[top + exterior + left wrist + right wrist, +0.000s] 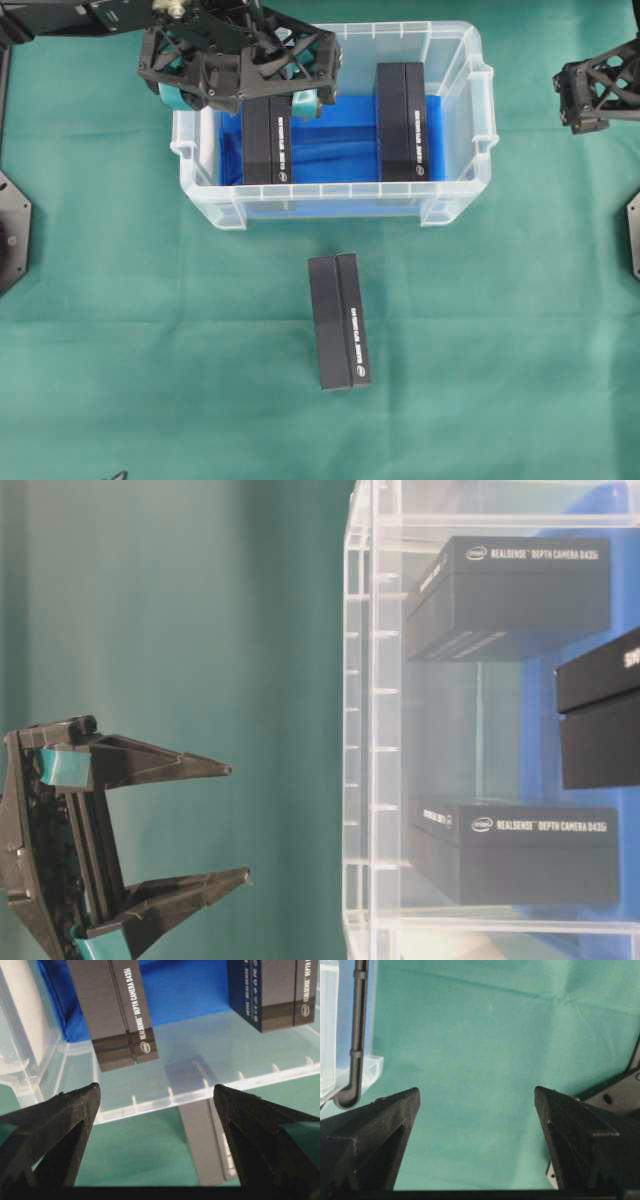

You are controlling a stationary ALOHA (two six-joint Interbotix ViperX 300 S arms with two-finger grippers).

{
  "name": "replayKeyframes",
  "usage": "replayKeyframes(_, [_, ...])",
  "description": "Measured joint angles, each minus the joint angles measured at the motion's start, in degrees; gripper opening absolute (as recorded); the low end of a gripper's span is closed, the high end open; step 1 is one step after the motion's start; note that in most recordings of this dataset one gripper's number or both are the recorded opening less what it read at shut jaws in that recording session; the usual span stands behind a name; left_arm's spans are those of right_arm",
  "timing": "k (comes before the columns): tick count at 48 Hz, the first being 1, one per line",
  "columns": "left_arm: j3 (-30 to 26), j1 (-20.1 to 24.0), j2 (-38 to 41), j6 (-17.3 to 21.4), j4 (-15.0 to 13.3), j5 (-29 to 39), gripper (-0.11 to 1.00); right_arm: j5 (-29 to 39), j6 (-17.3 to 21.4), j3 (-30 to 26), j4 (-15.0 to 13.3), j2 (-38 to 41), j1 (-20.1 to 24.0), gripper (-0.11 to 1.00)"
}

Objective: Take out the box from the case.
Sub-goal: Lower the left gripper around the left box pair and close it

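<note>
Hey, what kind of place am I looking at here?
Probably a robotics lab bench set up for recording: a green cloth-covered table, two black robot arms whose left gripper hangs over a clear plastic bin, and black RealSense depth camera boxes.

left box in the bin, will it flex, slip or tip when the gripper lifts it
The left box looks like rigid cardboard with crisp edges, so it probably won't flex. Its matte surface suggests a fair grip. It is long and narrow, so a grip near one end may let it tilt. The left gripper hovers open over it, above the bin.
</note>
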Motion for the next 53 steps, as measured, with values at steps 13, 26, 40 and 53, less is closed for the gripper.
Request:
replayKeyframes(13, [1.05, 0.00, 0.00, -0.26, 0.00, -1.14, 0.97, 0.00, 0.00, -0.09, 0.09, 0.00, 0.00, 0.91])
replayKeyframes(26, [3.69, 0.00, 0.00, -1.23, 0.00, -2.37, 0.97, 0.00, 0.00, 0.00, 0.09, 0.00, 0.00, 0.91])
replayKeyframes(40, [7.21, 0.09, 0.09, -1.41, 0.00, -4.92, 0.97, -0.09, 0.00, 0.00, 0.00, 0.00, 0.00, 0.91])
replayKeyframes(53, [10.72, 0.62, 0.00, -1.14, 0.00, -8.09, 0.97, -0.18, 0.00, 0.00, 0.09, 0.00, 0.09, 0.91])
